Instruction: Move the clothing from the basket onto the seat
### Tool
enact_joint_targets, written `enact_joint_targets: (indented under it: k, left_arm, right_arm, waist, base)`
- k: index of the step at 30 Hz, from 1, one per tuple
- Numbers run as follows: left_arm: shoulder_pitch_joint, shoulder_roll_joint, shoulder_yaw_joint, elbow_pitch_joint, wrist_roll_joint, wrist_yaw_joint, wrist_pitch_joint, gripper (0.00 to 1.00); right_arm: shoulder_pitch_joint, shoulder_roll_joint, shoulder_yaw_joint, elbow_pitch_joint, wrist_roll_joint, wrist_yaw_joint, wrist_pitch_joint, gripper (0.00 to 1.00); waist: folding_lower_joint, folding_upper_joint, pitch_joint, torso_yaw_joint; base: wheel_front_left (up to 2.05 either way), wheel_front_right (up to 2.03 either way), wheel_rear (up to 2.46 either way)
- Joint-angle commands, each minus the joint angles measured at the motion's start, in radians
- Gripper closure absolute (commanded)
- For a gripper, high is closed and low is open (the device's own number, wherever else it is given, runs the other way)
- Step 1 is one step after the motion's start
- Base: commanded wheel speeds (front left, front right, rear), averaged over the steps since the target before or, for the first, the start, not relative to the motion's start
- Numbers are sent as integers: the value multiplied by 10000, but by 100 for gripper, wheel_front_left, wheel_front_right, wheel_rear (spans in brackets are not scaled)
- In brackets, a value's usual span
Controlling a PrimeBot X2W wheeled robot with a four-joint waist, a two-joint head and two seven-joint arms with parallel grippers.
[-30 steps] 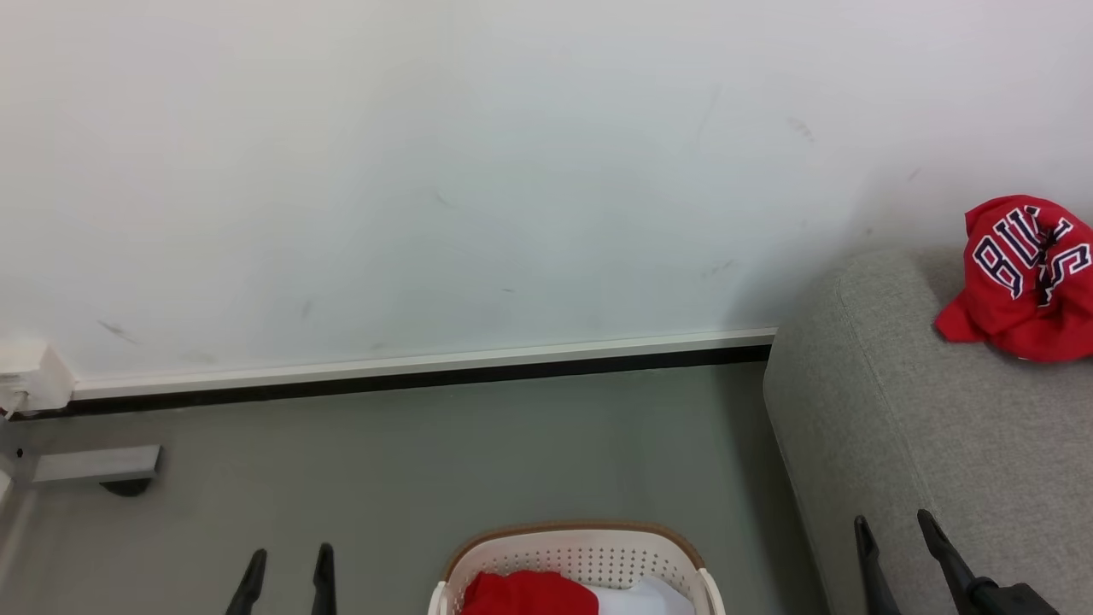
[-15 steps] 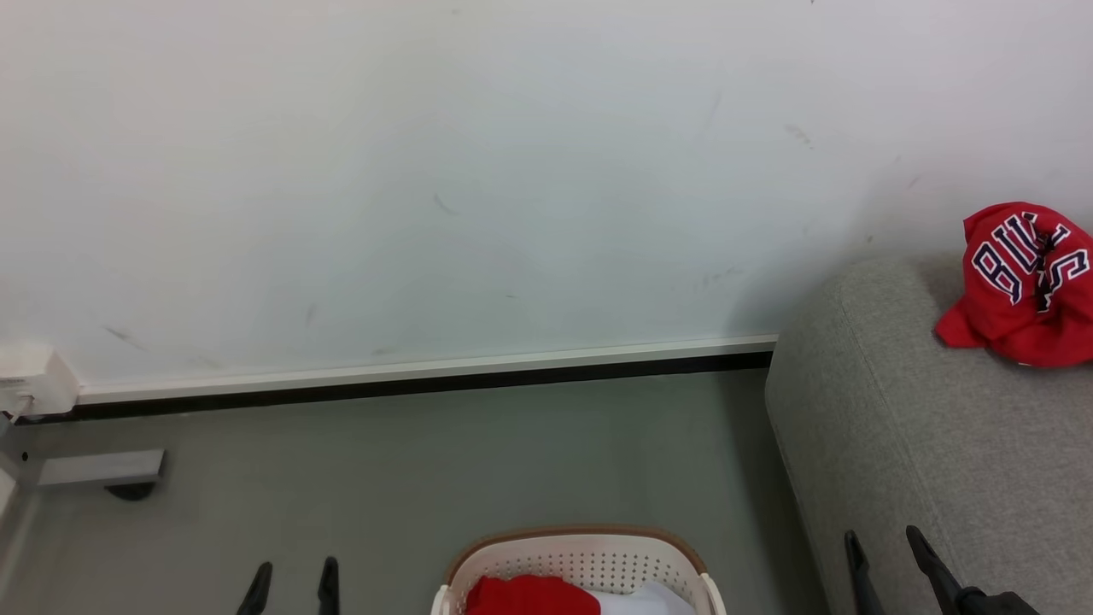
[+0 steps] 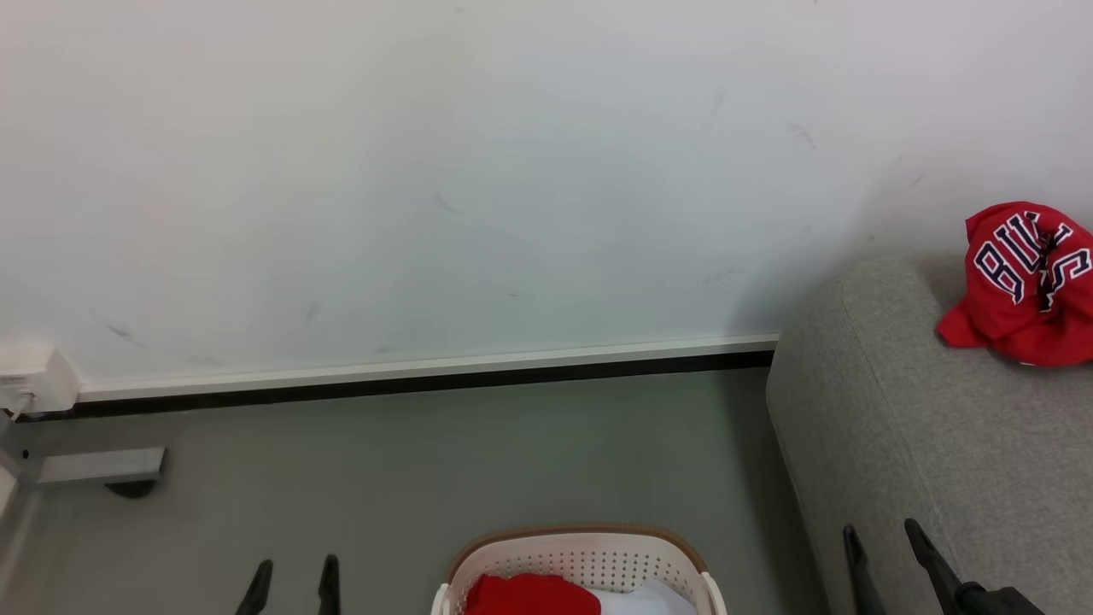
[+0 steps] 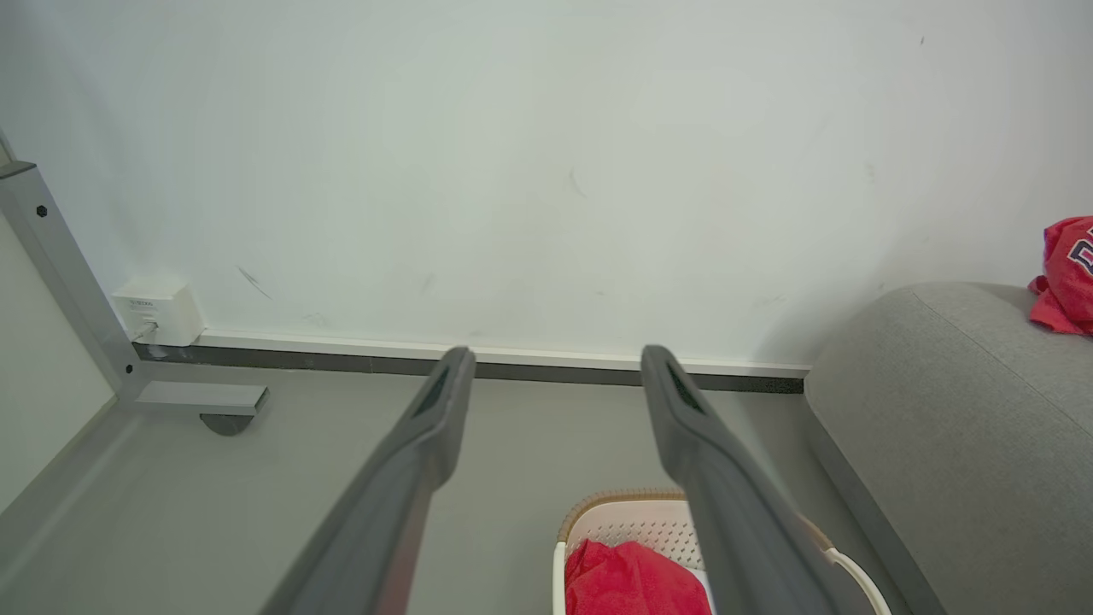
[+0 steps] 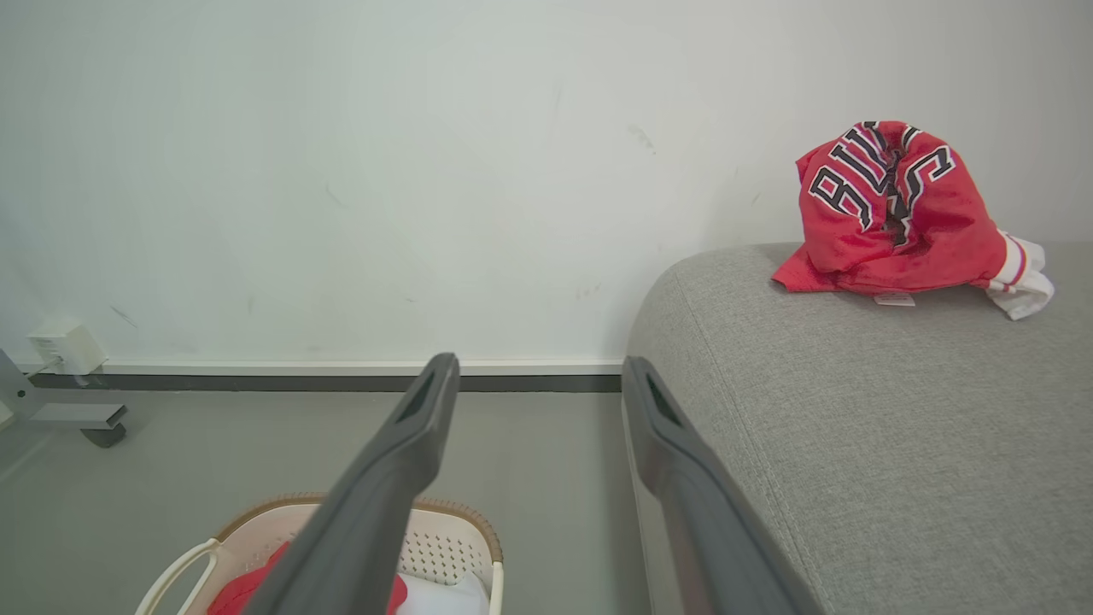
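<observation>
Legend. One red jersey [image 3: 1020,282] lay crumpled on the seat [image 3: 939,444]. A second red garment [image 3: 529,595] lay in the basket [image 3: 576,531], beside a white cloth [image 3: 649,598]. You were apparently between transfers, and your next move called for a reach down into the basket. Your left gripper [image 3: 297,564] and right gripper [image 3: 881,528] stood spread wide, holding nothing.

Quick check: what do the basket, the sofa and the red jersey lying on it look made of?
Basket: probably moulded plastic, smooth cream wall with rows of holes; its brown rim looks woven, perhaps imitation.
Sofa: grey woven fabric, matte, with coarse grain and a seam.
Jersey: thin, likely synthetic cloth, crumpled in soft folds, with block lettering.
</observation>
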Motion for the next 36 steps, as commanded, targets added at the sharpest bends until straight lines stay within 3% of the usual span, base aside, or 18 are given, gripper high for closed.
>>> enact_joint_targets:
  k: [1, 6, 14, 24, 30, 36]
  left_arm:
    - [-92, 22, -28, -57, -111, -22, -5, 0]
    - [-373, 24, -335, -177, -121, -81, -5, 0]
    - [-1600, 25, -1589, 349, 399, -277, -5, 0]
    - [-4486, 35, -3450, 3347, 869, -410, 409, 0]
    - [-6349, 38, -4415, 5016, 805, 21, 1669, 0]
    - [-7807, 40, -5126, 6289, 272, 812, 2905, 0]
  right_arm:
    - [-127, -35, 1, -91, 21, -22, 8, 0]
    - [-240, -35, -62, -223, -72, -22, 8, 0]
    - [-647, -33, -246, -496, -194, -22, 8, 0]
    - [-1824, -26, -663, -1253, -18, -22, 10, 0]
    - [-2603, -27, -848, -1777, 192, -22, 10, 0]
    - [-3189, -27, -910, -2236, 531, -22, 8, 0]
  waist:
    - [0, -1, 29, -32]
    - [0, -1, 238, -157]
    - [0, -1, 1178, -436]
    - [0, -1, 3609, -739]
    - [0, -1, 5222, -780]
    - [0, -1, 6609, -864]
  base:
    - [0, 0, 0]
    - [0, 0, 0]
    - [0, 0, 0]
    - [0, 0, 0]
    - [0, 0, 0]
    - [0, 0, 0]
